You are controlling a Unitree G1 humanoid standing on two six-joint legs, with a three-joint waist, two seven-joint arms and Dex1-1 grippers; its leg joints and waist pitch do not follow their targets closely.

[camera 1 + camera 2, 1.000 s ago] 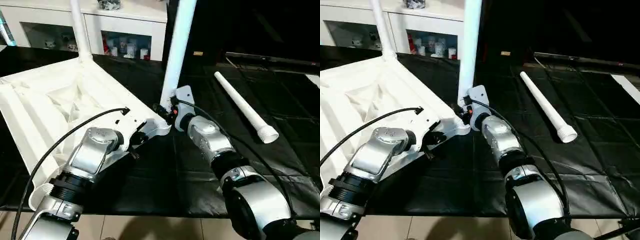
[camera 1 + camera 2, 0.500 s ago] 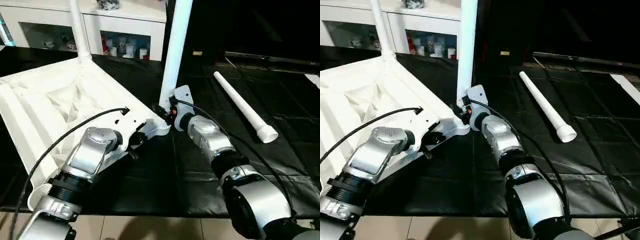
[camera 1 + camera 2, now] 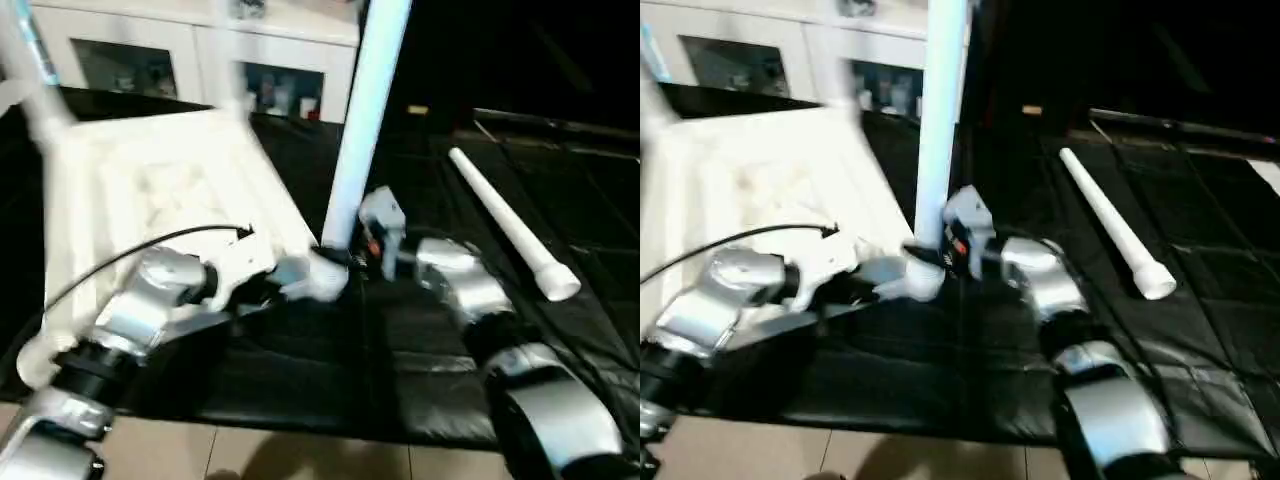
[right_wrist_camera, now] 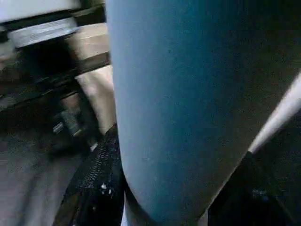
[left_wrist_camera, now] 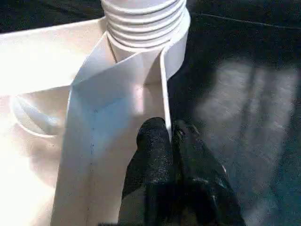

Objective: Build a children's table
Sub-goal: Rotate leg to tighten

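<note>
The white table top [image 3: 150,190] lies underside up on the black mat. One white leg [image 3: 362,120] stands upright in the near corner socket [image 3: 318,277]. My left gripper [image 5: 168,129] is shut on the thin rim wall of the table top, just below that socket's threaded leg end [image 5: 143,21]. My right gripper [image 4: 174,155] is shut on the upright leg's base, one black finger [image 4: 96,179] on either side. A second fitted leg [image 3: 35,85] rises at the far left corner. A loose leg [image 3: 505,225] lies on the mat to the right.
A white cabinet [image 3: 285,55] with glass doors stands behind the table top. The black mat [image 3: 430,360] ends near the front, with tan floor [image 3: 300,450] below. My left arm's black cable [image 3: 150,245] arcs over the table top.
The table top's far end, with its fitted leg, has swung to the right. Both grips are unchanged. The view has also shifted a little.
</note>
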